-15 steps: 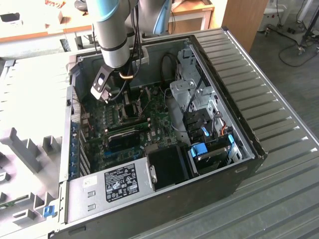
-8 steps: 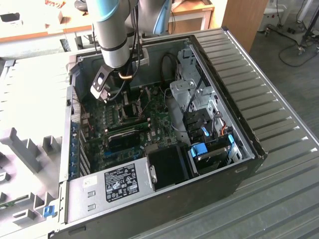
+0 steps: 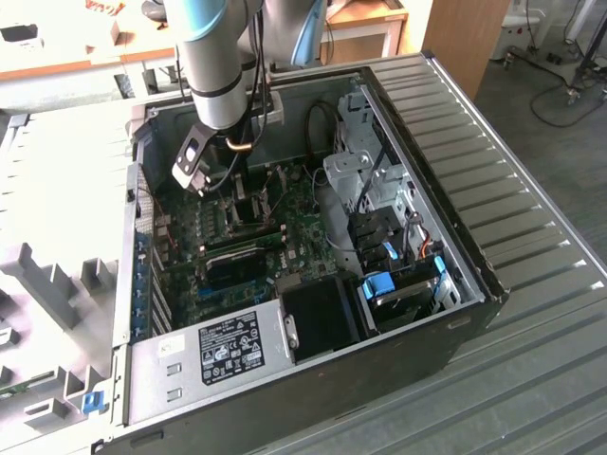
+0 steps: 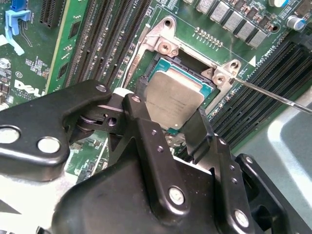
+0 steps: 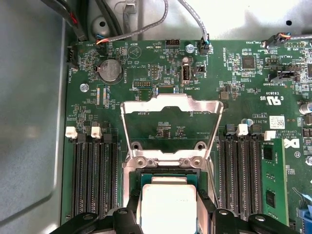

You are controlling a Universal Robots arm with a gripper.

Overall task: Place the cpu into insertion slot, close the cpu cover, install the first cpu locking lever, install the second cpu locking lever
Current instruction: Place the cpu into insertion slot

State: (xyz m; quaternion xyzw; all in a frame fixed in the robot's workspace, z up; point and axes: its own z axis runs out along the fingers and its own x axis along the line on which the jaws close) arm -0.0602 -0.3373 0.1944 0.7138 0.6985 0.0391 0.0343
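The end effector [image 4: 170, 101], its two fingers narrowed onto opposite edges of the cpu [image 4: 176, 95], holds the chip at the insertion slot [image 4: 181, 61] directly beneath. The cpu cover [image 5: 170, 101] stands open beyond the fingertips. Risk: the chip looks slightly tilted, and released askew it may miss its seat and bend socket contacts. Count: one cpu, one insertion slot, one cpu cover, two visible locking levers [image 4: 273, 95].

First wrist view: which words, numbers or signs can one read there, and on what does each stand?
Green circuit board: white lettering beside many parts, too small to read surely.
White sticker on that board: print too small.
Thin silvery square metal frame cover: stamped marks, too faint.
Dull silver-grey square cpu: no readable text.
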